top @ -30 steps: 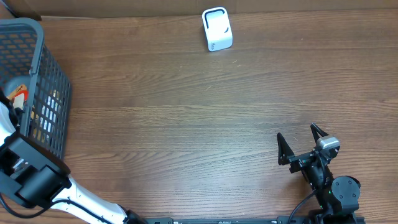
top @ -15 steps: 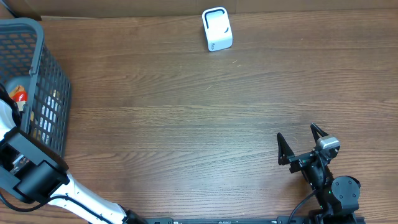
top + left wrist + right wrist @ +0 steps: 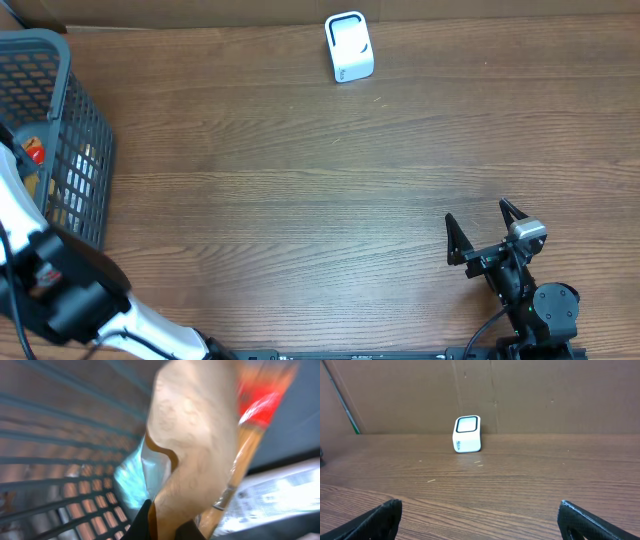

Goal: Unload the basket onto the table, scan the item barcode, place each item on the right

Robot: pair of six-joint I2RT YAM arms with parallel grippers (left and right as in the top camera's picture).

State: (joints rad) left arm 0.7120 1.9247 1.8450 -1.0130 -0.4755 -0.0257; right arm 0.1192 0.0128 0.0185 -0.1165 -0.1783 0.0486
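Left tool (image 3: 167, 527) is clamped on the lower edge of the item (image 3: 195, 435), a pale beige pouch, down inside the basket (image 3: 62, 120) at the left end of the desk (image 3: 300, 200). The pouch's long axis runs straight out ahead of the tool. A wooden stick (image 3: 241, 460) with a red end lies just beside it on the right; can't tell if they're one pack.

Key relation: the scanner (image 3: 349, 47) is well off to the right of the left tool and further forward, at the far edge of the desk, with the basket wall between them. I'd expect lift clear first, then carry across.

Right tool (image 3: 487, 232) is spread wide, holding nothing, low over the near right of the desk. The scanner lies ahead and left of it, window facing it, so that arm is nearer but has no item.

Writing: nothing legible. Pouch print is blurred, no barcode showing, and the mark under the scanner window is too small to read
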